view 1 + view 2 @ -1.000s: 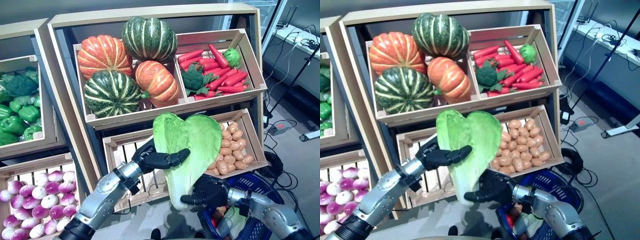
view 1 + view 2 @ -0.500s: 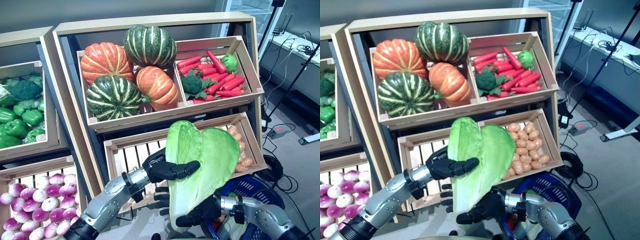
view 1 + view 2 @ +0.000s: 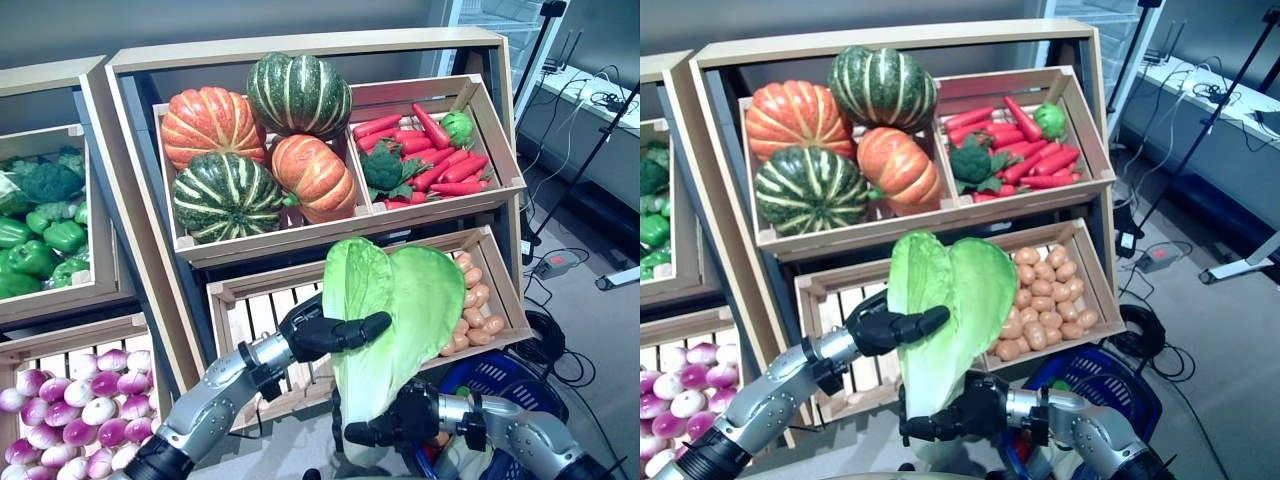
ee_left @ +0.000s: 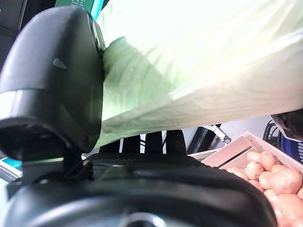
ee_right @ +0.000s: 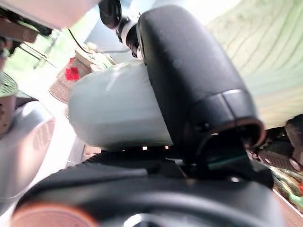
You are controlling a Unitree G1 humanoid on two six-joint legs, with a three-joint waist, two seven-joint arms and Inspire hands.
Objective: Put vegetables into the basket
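Lettuce head (image 3: pixel 385 320): upright, left hand (image 3: pixel 320 332) clasping its upper leaves, right hand (image 3: pixel 400 420) gripping its base. Blue basket (image 3: pixel 500 372): just beyond the right hand. Risk: loose leaves may tear, dropping it outside.

Overall light: bright, even indoor light in both eye views, with a cool tint
Source: seems to fall from above; the tops of the pumpkins (image 3: pixel 255 140) carry soft highlights
Shadows: the gaps under the shelves (image 3: pixel 300 45) are dark, as is the lower middle beneath the lettuce leaf (image 3: pixel 390 320)
Glare: in the left wrist view the leaf (image 4: pixel 203 61) burns out to near white at the upper right
Right wrist view: pale washed-out patches at the upper left; the leaf (image 5: pixel 255 61) glows with light through it
Focus: eye views sharp; both wrist views soft, the thumb (image 4: pixel 57 75) and the white lettuce base (image 5: pixel 118 106) blurred from closeness
Edges: upright shelf boards lean outward near the frame sides
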